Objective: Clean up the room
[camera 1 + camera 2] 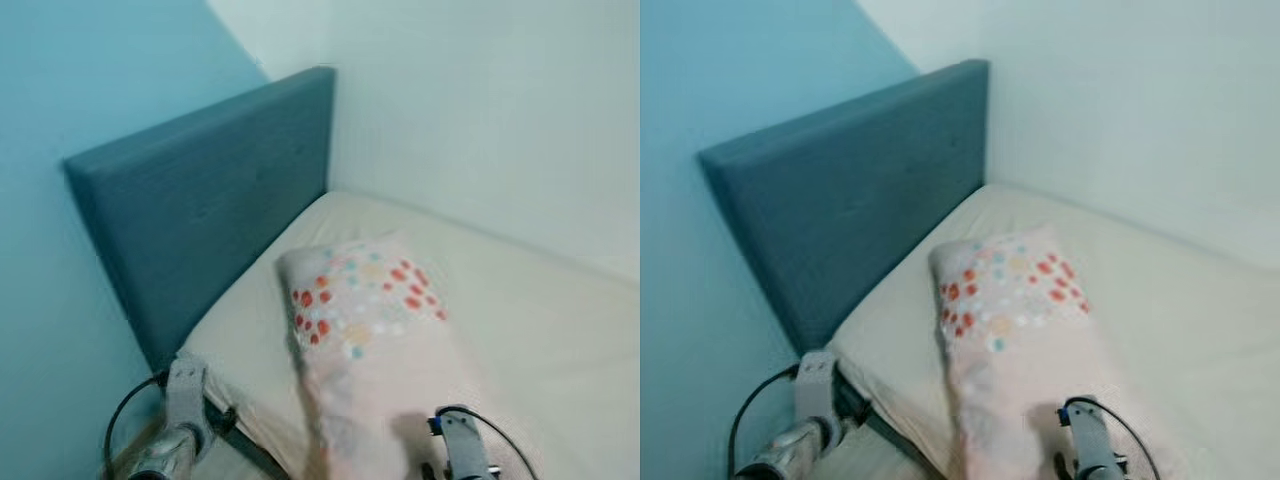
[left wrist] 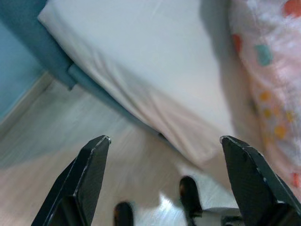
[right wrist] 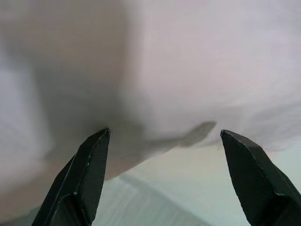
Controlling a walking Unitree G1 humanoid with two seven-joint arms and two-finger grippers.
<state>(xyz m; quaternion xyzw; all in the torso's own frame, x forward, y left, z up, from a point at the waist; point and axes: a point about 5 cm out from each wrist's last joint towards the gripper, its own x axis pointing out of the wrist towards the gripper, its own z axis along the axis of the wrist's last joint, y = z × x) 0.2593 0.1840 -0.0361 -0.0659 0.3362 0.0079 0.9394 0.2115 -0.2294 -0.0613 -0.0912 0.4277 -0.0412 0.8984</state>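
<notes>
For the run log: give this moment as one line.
scene: pillow on bed | left pincer: open, over bed edge | right pincer: open, at pillow | holding: nothing

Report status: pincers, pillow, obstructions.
Left pincer open, above the floor by the bed edge. Right pincer open, at the spotted pillow. No obstruction seen.

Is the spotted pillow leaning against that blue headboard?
Apart. In the right eye view, a strip of bare mattress lies between the pillow and the headboard.
</notes>
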